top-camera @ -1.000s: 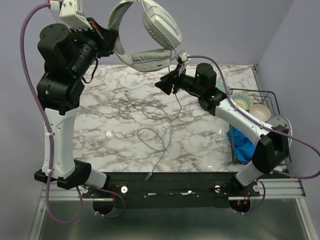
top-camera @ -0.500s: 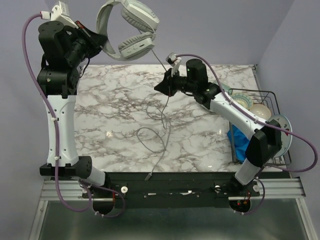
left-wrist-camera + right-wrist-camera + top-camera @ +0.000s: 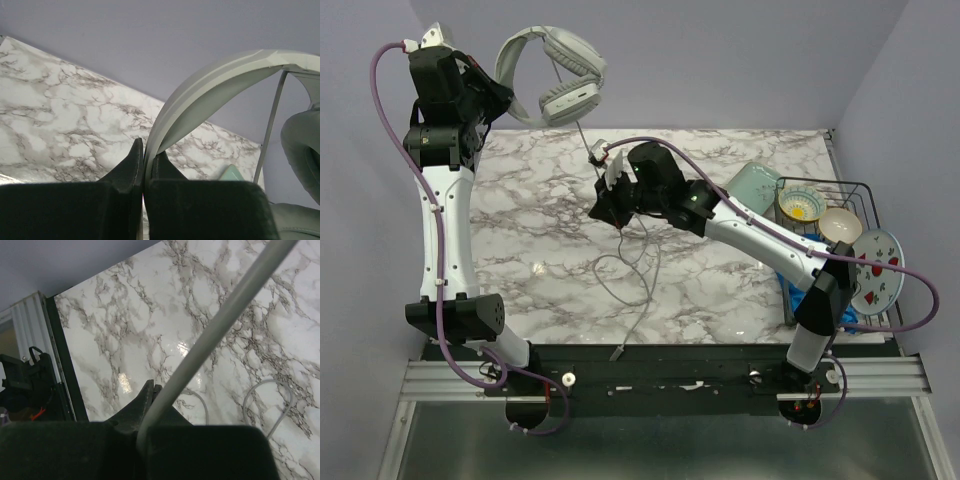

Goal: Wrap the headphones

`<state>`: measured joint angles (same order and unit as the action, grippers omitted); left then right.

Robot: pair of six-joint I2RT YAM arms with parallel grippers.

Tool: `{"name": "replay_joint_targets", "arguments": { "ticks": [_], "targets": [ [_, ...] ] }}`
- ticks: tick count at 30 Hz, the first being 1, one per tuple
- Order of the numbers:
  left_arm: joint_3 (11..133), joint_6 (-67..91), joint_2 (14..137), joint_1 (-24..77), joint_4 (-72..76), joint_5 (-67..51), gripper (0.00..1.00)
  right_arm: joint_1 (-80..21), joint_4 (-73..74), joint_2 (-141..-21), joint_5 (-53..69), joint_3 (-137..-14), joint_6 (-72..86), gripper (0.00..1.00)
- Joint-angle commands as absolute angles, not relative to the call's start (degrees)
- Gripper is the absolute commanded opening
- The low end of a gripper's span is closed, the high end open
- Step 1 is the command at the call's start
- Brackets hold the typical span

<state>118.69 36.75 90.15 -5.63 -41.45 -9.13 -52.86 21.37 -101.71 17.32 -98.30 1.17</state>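
The light grey headphones hang in the air above the table's far left. My left gripper is shut on their headband, which runs up from between the jaws; one earcup shows at the right. The thin grey cable drops taut from an earcup to my right gripper, which is shut on the cable. Below it the cable loops slack on the marble and ends in a plug at the near edge.
A wire rack with bowls stands at the right edge. Beside it lies a teal dish, and in it a patterned plate and a blue cloth. The marble table ends at a black rail in front.
My right gripper has shut on the cable and moved left and nearer over the table. The left arm has swung the headphones left and down, drawing the cable taut.
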Motion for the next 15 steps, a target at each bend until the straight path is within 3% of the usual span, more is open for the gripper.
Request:
{"name": "replay_joint_targets", "arguments": {
  "ticks": [1, 8, 15],
  "targets": [
    [117.17, 38.32, 91.76, -7.12, -30.5, -1.04, 0.0, -56.07, 33.92, -105.98, 15.3, -102.99, -2.9, 0.01],
    [112.5, 44.99, 89.48, -7.12, -29.8, -13.17, 0.0, -56.34, 36.4, -111.71, 4.41, -111.97, -3.08, 0.01],
    [113.55, 46.67, 87.54, -7.03, -30.06, -14.95, 0.0, -56.16, 40.25, -116.97, 1.14, -120.92, -4.39, 0.04]
  ]
}}
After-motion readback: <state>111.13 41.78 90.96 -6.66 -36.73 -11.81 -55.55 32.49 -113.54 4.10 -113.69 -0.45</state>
